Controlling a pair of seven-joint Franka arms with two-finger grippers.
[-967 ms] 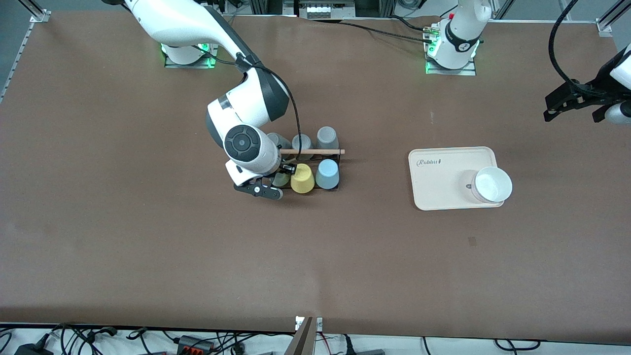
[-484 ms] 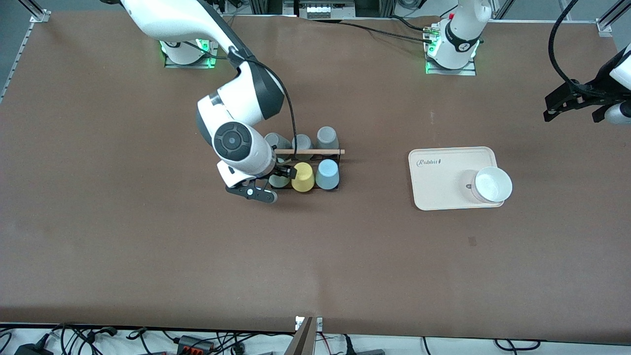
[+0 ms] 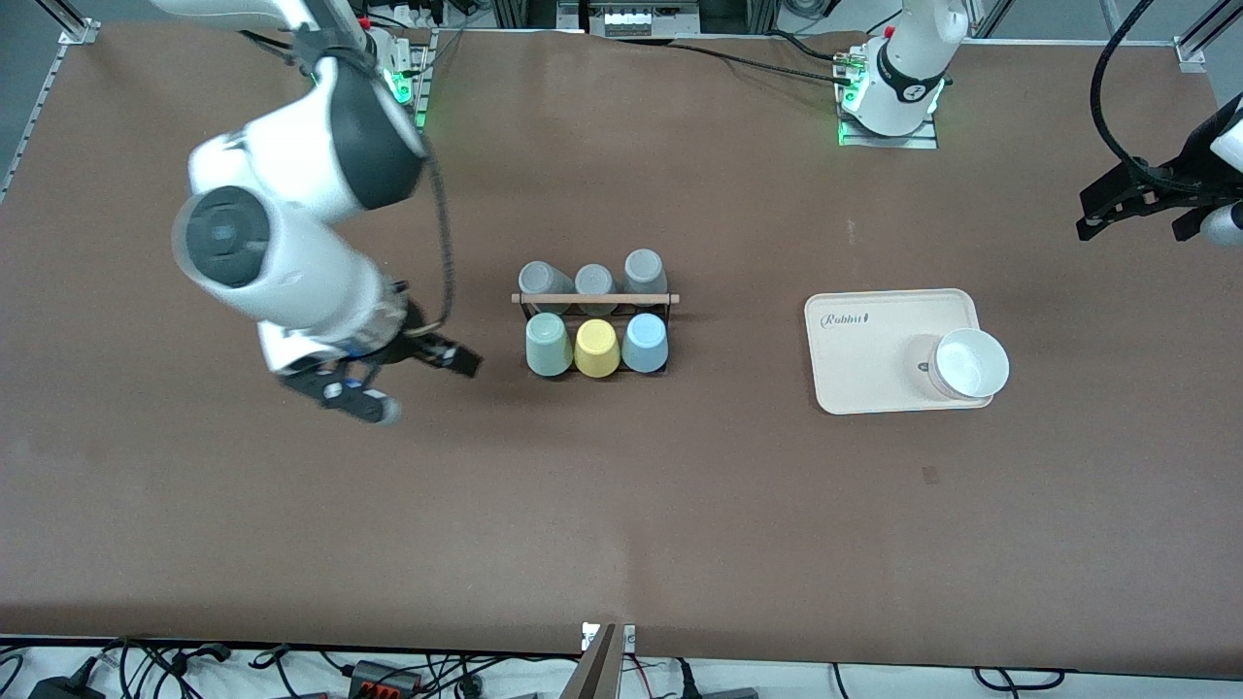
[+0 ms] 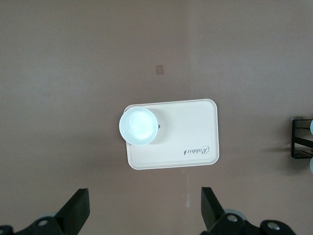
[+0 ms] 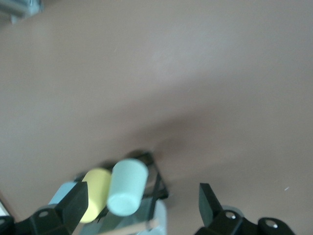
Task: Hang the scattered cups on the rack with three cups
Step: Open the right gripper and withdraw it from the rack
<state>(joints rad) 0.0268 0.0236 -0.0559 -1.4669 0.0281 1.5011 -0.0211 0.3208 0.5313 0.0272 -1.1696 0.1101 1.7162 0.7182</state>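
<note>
The black wire rack [image 3: 594,299] with a wooden rod across its top stands mid-table. On its row nearer the front camera hang the mint green cup [image 3: 548,345], a yellow cup [image 3: 596,349] and the light blue cup [image 3: 645,343], all upside down. My right gripper [image 3: 400,383] is open and empty, up over bare table toward the right arm's end, apart from the rack. In the right wrist view the mint green cup [image 5: 126,187] shows on the rack beside the yellow cup [image 5: 94,193]. My left gripper [image 3: 1136,206] is open and empty, waiting high at the left arm's end.
Three grey cups [image 3: 593,280] hang on the rack's row farther from the front camera. A beige tray [image 3: 874,340] with a white bowl [image 3: 969,363] lies toward the left arm's end; both show in the left wrist view, tray [image 4: 188,147] and bowl [image 4: 138,126].
My right gripper has let go of the mint green cup on the rack, then risen and swung away toward the right arm's end. The left arm has not moved.
</note>
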